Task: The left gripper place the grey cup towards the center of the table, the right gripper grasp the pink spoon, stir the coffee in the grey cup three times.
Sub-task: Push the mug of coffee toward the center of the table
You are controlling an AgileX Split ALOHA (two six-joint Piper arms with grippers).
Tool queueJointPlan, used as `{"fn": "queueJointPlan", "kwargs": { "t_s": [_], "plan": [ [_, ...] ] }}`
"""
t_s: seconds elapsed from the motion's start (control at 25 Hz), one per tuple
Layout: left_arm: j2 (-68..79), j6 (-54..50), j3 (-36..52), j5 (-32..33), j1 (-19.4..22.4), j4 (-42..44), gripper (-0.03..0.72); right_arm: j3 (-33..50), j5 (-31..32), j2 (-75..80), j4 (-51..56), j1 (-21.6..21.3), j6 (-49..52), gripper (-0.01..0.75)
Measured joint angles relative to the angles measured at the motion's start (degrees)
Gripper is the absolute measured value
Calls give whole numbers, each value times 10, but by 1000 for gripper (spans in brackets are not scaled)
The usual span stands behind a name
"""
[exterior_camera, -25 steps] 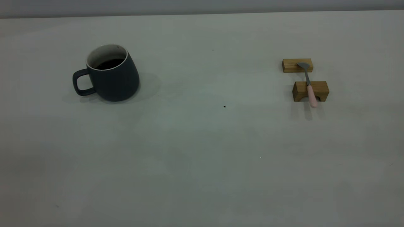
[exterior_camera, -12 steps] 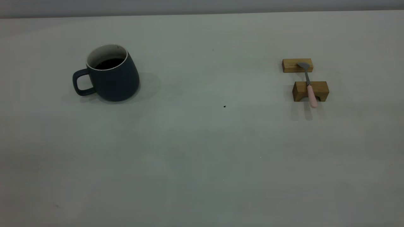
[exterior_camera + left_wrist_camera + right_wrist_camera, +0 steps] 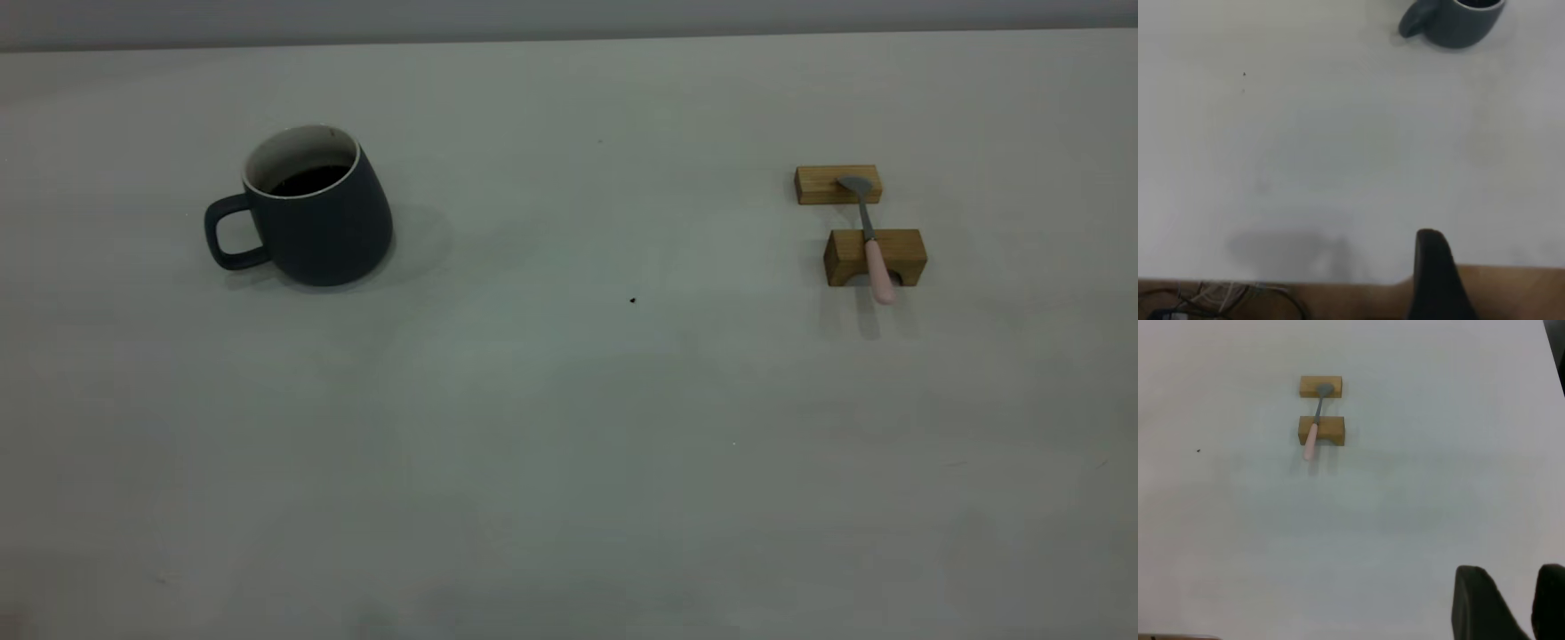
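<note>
the grey cup (image 3: 313, 209) is sitting upright on the left side of the table (image 3: 569, 427), coffee (image 3: 309, 180) showing inside, handle pointing left. the pink spoon (image 3: 869, 240) is lying across two wooden blocks (image 3: 875, 256) over on the right. the right gripper (image 3: 1511, 603) is hanging well away from the spoon, fingers spread apart. the left gripper (image 3: 1435, 273) is only showing one finger, but it's spread open.

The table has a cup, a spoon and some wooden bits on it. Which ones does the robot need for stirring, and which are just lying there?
Needed for the job:
- grey cup with the coffee inside
- pink spoon
- right hand, far from the spoon

Just lying about:
- two wooden blocks propping up the spoon
- tiny dark speck on the table
</note>
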Motion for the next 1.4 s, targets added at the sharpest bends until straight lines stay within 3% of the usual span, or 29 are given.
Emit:
{"fn": "queueJointPlan", "kwargs": {
  "t_s": [0.24, 0.44, 0.96, 1.4],
  "plan": [
    [222, 62, -5, -208, 0, 21, 528, 0, 0, 0, 0, 0, 0, 239],
    [402, 163, -64, -293, 0, 23, 528, 0, 0, 0, 0, 0, 0, 239],
    [745, 490, -311, -306, 0, 23, 528, 0, 0, 0, 0, 0, 0, 239],
    [939, 727, -477, -233, -2, -5, 528, 0, 0, 0, 0, 0, 0, 239]
  ]
}}
